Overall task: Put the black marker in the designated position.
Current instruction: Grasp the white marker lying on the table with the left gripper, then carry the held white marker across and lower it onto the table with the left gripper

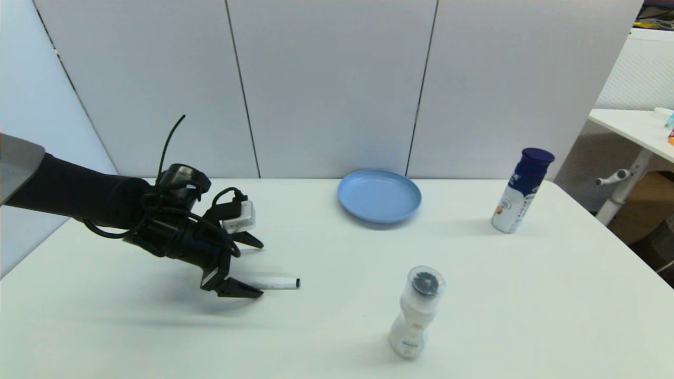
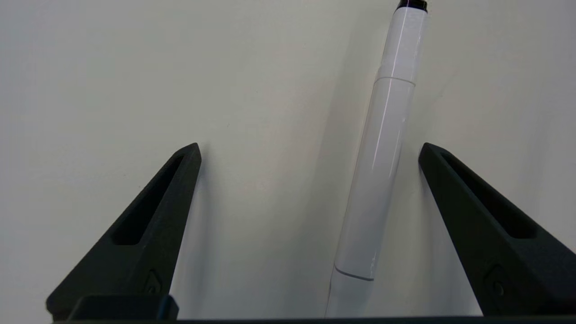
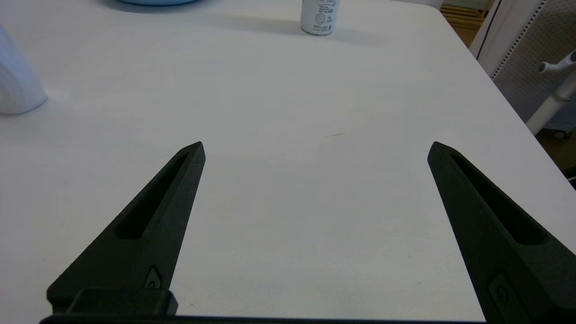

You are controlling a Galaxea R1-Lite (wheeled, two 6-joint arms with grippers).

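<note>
Head view: left arm comes in from the left edge, low over the white table (image 1: 337, 337), wrist pitched down and pointing toward table centre. Left gripper (image 1: 258, 267) sits at the surface, fingers spread apart, nothing clamped. One black marker (image 1: 276, 283) lies flat on the tabletop at front left, black tip pointing right, its other end hidden behind the near finger. The spot under it is plain white table with no outline, so cannot tell whether that is the designated position. Right arm is not in this view.

Count on the table: one marker, one light-blue plate (image 1: 379, 196) at the back centre, two bottles. The blue-capped bottle (image 1: 521, 190) stands at back right. The white bottle (image 1: 417, 312) with a clear cap stands front centre. All are well apart from each other and from the marker.

Left wrist view: both fingers wide open, tips down at the table. The marker (image 2: 382, 157) lies between them, much nearer one finger (image 2: 477, 216); contact there cannot be told. The other finger (image 2: 148, 229) is well clear of it. Marker rests on the table, not gripped.

Right wrist view: right gripper (image 3: 315, 146) hovers over bare table, fingers wide open, holding nothing. One bottle base (image 3: 318, 18) shows far off, a sliver of the plate (image 3: 155, 2) at the edge, and part of a second white bottle (image 3: 15, 85) to the side.
</note>
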